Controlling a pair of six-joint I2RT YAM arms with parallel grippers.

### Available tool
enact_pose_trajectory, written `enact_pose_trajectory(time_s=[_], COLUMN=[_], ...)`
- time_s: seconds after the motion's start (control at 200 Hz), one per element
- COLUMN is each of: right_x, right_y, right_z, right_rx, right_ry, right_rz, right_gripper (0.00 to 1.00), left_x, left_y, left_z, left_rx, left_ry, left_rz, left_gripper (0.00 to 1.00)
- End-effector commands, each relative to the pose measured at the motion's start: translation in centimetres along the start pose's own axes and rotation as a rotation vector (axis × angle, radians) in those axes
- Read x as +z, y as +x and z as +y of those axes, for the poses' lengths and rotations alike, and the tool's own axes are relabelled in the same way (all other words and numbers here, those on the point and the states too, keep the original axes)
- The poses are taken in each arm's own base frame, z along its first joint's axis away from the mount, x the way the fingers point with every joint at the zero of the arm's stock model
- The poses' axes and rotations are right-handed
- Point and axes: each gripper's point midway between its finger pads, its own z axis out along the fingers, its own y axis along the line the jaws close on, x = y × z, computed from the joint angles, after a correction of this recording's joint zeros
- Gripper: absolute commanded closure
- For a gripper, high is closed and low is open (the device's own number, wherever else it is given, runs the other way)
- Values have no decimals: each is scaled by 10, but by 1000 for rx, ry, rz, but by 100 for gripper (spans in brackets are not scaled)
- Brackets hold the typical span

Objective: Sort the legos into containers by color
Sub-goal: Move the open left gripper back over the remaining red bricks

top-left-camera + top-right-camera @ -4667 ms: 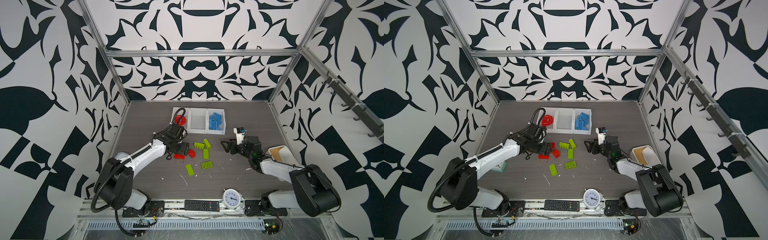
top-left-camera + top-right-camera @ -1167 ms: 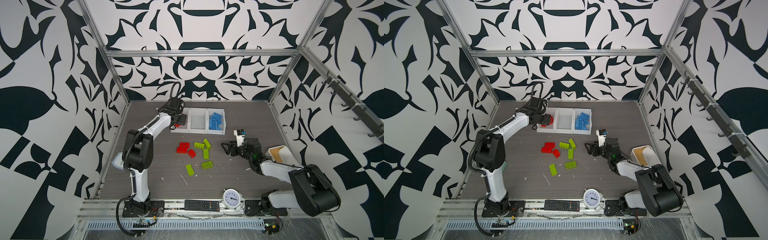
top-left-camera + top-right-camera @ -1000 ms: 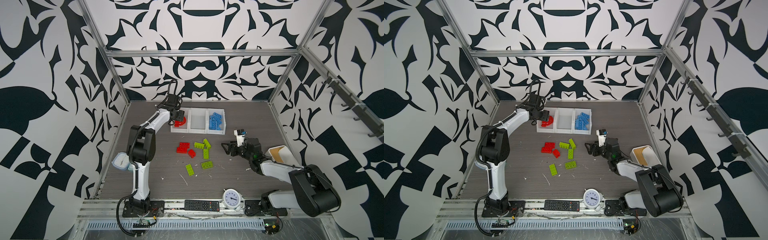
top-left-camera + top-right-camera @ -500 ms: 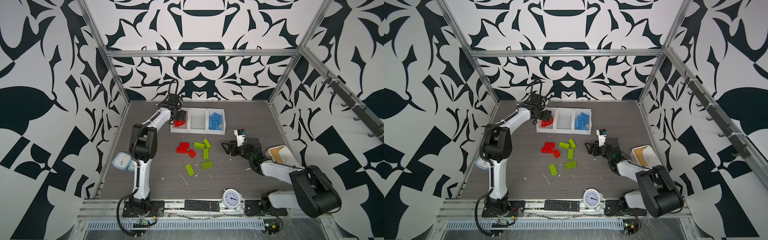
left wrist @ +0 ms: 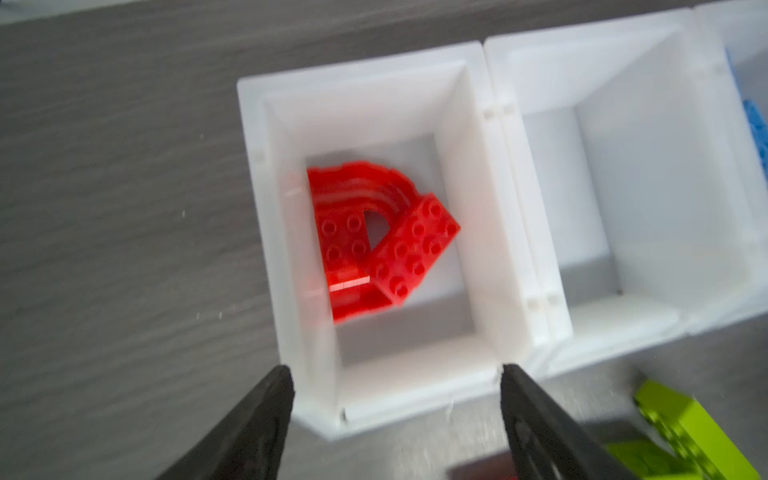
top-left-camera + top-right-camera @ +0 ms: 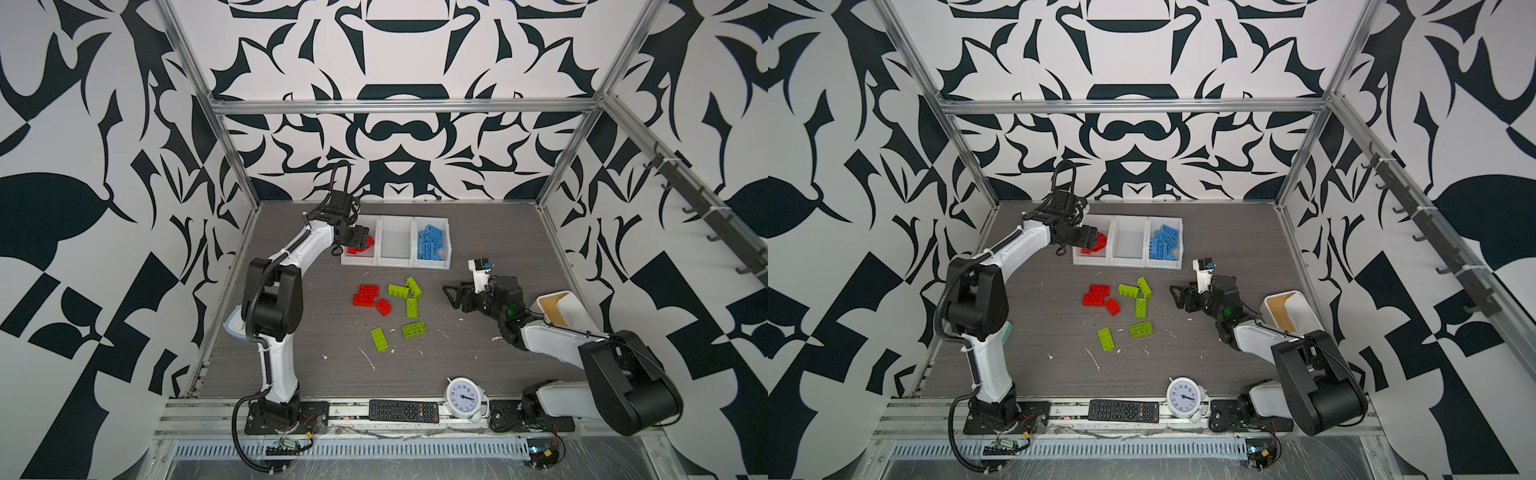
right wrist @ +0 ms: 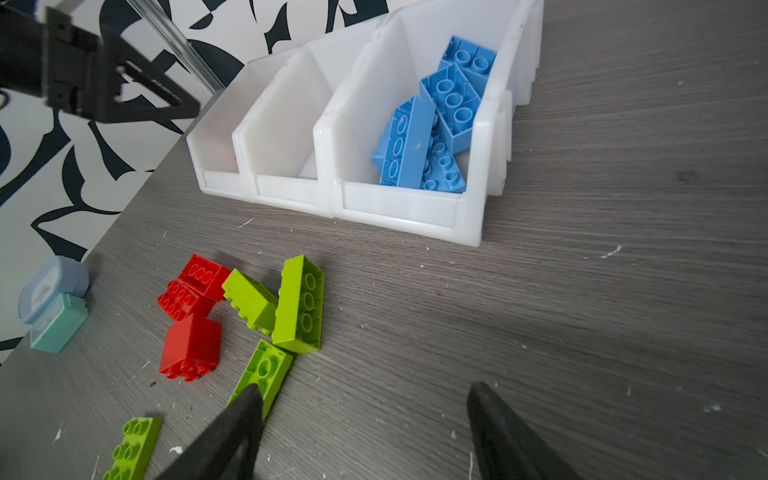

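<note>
Hovering over the container (image 5: 357, 66), my left gripper (image 5: 395, 370) gapes empty; red brick (image 5: 409, 249) beneath lies diagonal to its walls.

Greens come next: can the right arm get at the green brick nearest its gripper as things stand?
Likely yes: the right gripper is open and empty, and only bare table lies between it and that green brick.

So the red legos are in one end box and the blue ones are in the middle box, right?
Not quite. The blue legos are in the other end box, not the middle box, which is empty; both top views show it. The red legos do lie in one end box.
</note>
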Motion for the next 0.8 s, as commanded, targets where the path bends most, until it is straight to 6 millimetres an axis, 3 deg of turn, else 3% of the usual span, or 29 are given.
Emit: enact_pose_trajectory(time_s=[0.0,0.22,0.45,0.64,0.795], right_x=[1,3,7,6,7], right_y=[-19,-17,-15,-16,-15], right_z=[10,9,9,9,11], right_rx=[-29,-25,-20,-18,-19], right_ry=[-27,-27,-30,-33,-44], right_rz=[-46,-37,-24,-26,-24], right_gripper=[20,20,20,20,20], left_x=[-31,-58,-74,-66,-55], left_y=[28,97,137,168,180], left_z=[-15,-42,-83,-111,-123], left_rx=[-8,-33,-148,-208,-196], left_ry=[4,4,81,150,154], left_rz=[23,76,104,162,193], left_gripper=[18,16,16,16,16])
